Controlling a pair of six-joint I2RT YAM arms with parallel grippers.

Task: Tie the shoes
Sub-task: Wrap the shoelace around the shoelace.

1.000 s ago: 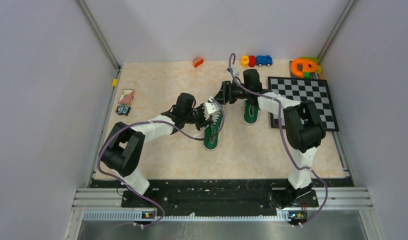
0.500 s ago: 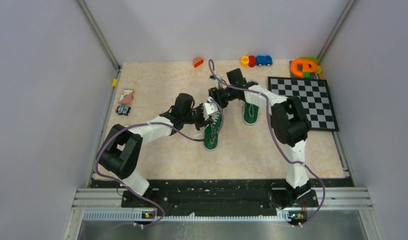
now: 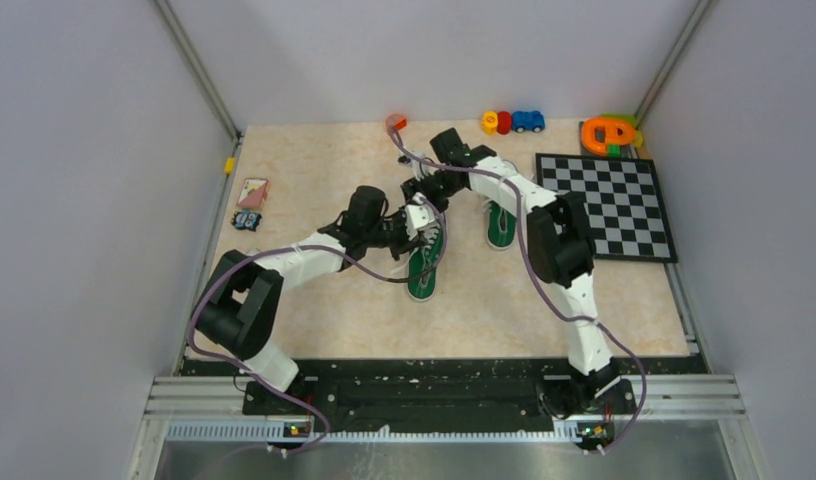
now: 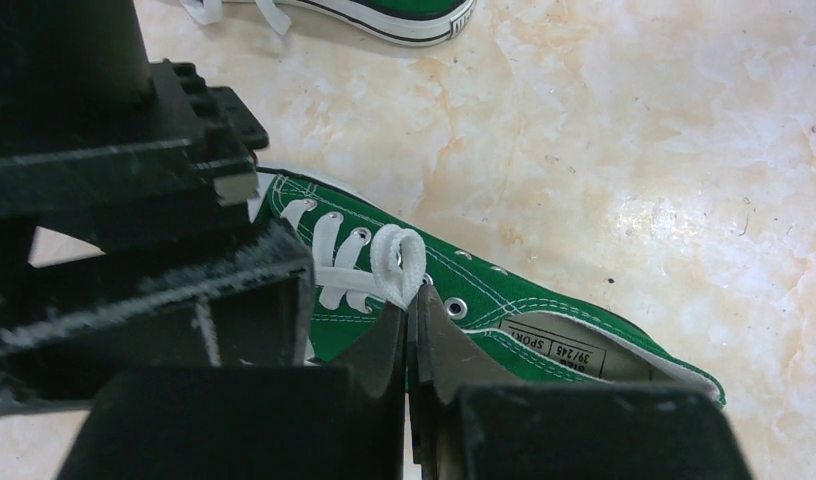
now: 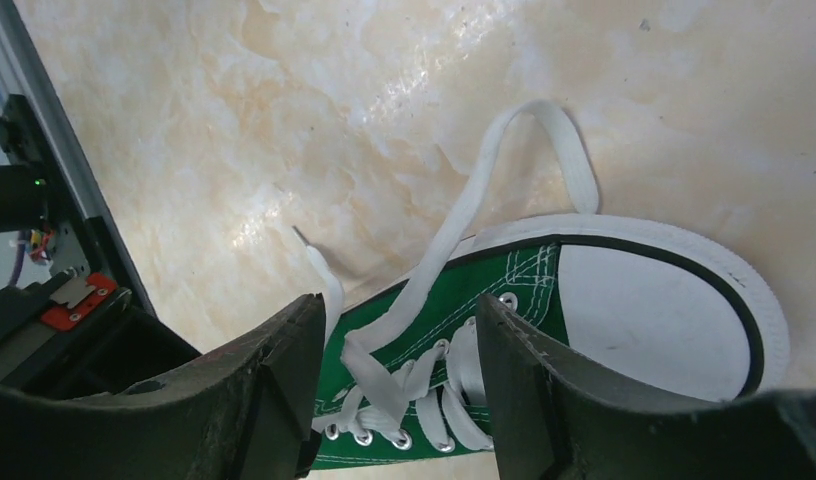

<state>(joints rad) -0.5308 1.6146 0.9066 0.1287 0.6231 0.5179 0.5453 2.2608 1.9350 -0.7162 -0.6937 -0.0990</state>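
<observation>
Left tool (image 4: 412,300) pressed together, pinching a white lace loop (image 4: 399,262) at its tips, over the eyelets of the green shoe (image 4: 524,310) lying on the desk (image 4: 634,150) right under it; second shoe (image 3: 501,225) lies apart, ahead of this tool. Right tool (image 5: 394,340) spread wide, hovering over the same shoe's toe end, loose lace strand (image 5: 504,150) running between its fingers (image 5: 274,370) but not gripped. Step reads as bow-making with the first loop held; next move probably needs the spread tool to drop, close on the loose strand and wrap it round the loop without yanking it free.

Beige table (image 3: 314,160) carries green shoes (image 3: 422,275), checkerboard (image 3: 614,205), toys (image 3: 514,122).
</observation>
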